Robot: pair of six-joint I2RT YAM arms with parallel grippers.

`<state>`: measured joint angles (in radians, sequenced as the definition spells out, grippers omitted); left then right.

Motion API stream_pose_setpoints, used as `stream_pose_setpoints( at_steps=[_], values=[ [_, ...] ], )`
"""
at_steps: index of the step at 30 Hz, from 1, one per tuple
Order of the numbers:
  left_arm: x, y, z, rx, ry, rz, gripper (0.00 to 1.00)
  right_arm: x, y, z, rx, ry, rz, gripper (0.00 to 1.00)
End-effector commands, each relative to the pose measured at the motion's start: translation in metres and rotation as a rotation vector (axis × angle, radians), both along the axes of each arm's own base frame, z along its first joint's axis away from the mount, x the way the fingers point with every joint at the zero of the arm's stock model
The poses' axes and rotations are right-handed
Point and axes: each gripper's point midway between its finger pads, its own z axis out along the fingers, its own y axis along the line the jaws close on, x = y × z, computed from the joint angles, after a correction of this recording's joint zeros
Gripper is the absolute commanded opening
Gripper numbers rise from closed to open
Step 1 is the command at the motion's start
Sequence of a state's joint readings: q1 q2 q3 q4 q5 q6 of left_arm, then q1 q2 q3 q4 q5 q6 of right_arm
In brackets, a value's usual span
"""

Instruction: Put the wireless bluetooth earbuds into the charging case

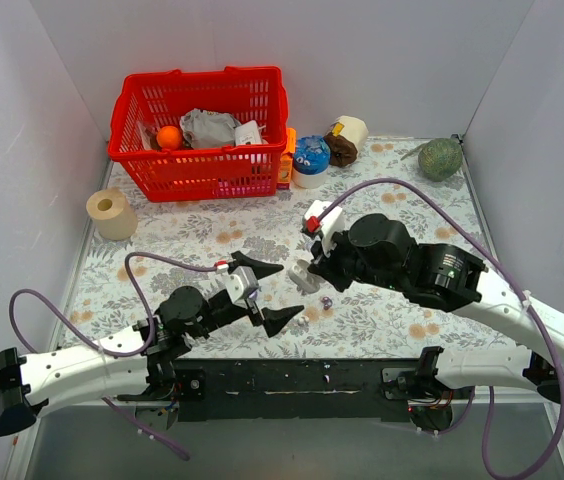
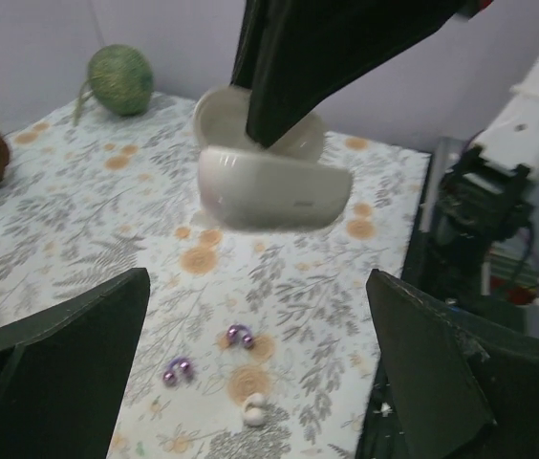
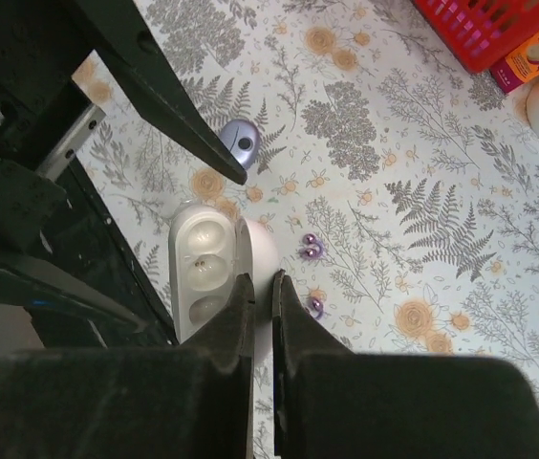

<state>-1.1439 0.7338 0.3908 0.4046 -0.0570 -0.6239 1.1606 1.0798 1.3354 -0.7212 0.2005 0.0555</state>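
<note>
Just left of the case, the left gripper [image 1: 293, 290] hangs with its fingers spread wide and nothing between them. The right gripper [image 3: 262, 292] is clamped tight from above on a thin edge of the case [image 2: 274, 191], which stands open with its wells showing; it hangs well clear of the table. Both buds [image 2: 241, 335] lie loose on the table well below the case, a little apart from each other, and a small white bit [image 2: 253, 412] lies a touch further from the case. My worry is that narrow pinch: any nudge could twist the case or snap it shut. The buds look far too small and glossy for those broad fingers, so one may squirt out of a squeeze and roll off the table. The fingers could also sweep the second bud aside while closing on the first.
</note>
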Motion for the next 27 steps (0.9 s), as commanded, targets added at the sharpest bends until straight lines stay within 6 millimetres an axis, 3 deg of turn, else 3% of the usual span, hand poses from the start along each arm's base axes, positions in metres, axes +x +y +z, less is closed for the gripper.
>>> stream_pose_setpoints(
  at_steps=[1,3,4,7,10,27],
  values=[
    [-0.049,-0.013,0.032,-0.043,0.074,-0.308,0.96,-0.016,-0.007,0.019,-0.042,-0.133,0.181,0.01],
    [-0.058,-0.017,0.029,-0.014,0.107,-0.394,0.88,-0.024,-0.006,0.018,-0.049,-0.160,0.220,0.01],
    [-0.067,-0.016,0.029,-0.003,0.114,-0.483,0.76,-0.025,-0.006,0.017,-0.064,-0.179,0.230,0.01],
    [-0.065,-0.015,0.028,0.012,0.172,-0.586,0.61,-0.024,-0.004,0.015,-0.078,-0.211,0.228,0.01],
    [-0.058,-0.017,0.024,0.011,0.199,-0.589,0.60,-0.028,0.002,0.025,-0.024,-0.227,0.247,0.01],
    [-0.046,-0.024,0.036,-0.044,0.172,-0.562,0.56,-0.030,0.022,0.017,-0.023,-0.221,0.269,0.01]
  ],
)
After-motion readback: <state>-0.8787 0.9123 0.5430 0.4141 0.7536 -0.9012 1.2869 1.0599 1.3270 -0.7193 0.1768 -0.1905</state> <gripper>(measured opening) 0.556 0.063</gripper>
